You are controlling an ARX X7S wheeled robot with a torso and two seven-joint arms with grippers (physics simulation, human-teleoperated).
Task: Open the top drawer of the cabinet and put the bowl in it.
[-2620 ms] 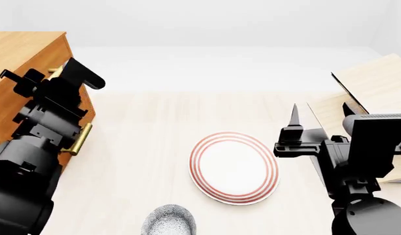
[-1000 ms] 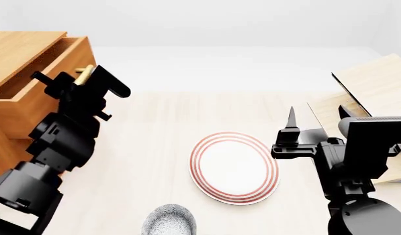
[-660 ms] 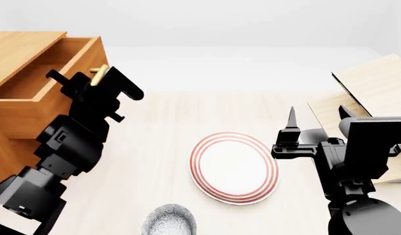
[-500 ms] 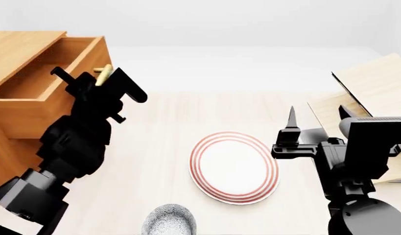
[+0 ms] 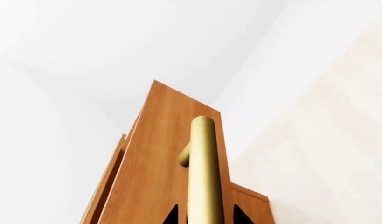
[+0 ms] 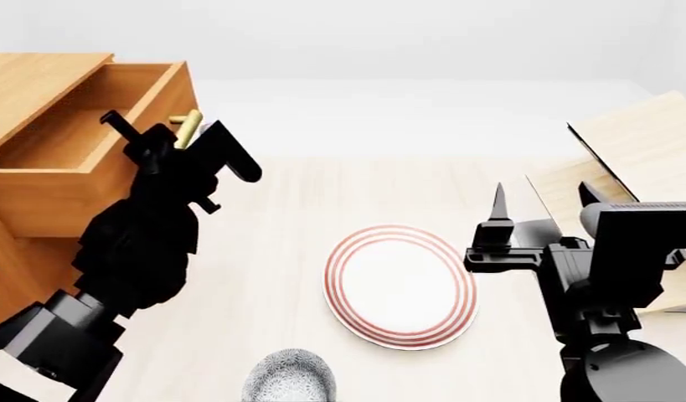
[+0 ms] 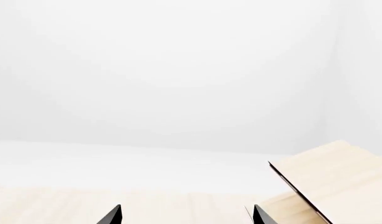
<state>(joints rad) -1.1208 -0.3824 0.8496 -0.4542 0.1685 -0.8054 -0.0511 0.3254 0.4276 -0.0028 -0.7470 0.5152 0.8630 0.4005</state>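
The orange-brown cabinet (image 6: 30,79) stands at the far left. Its top drawer (image 6: 64,180) is pulled out and shows a bare inside. My left gripper (image 6: 184,134) is shut on the drawer's brass bar handle (image 6: 186,126). In the left wrist view the handle (image 5: 203,163) runs up between the fingertips (image 5: 172,215) against the drawer front (image 5: 156,163). The grey-blue speckled bowl (image 6: 289,378) sits at the near edge, cut off by the frame. My right gripper (image 6: 542,201) hangs open and empty right of the plate; its fingertips (image 7: 114,215) stand wide apart.
A flat white plate with red rings (image 6: 401,285) lies between bowl and right gripper. A pale wooden tilted rack (image 6: 639,142) stands at the right, and this rack (image 7: 330,179) also shows ahead of the right gripper. The lower drawer fronts (image 6: 7,268) are partly hidden by my left arm.
The top drawer went from shut to pulled out, sliding further right over the last second with my left gripper on its handle. The right arm has barely moved.
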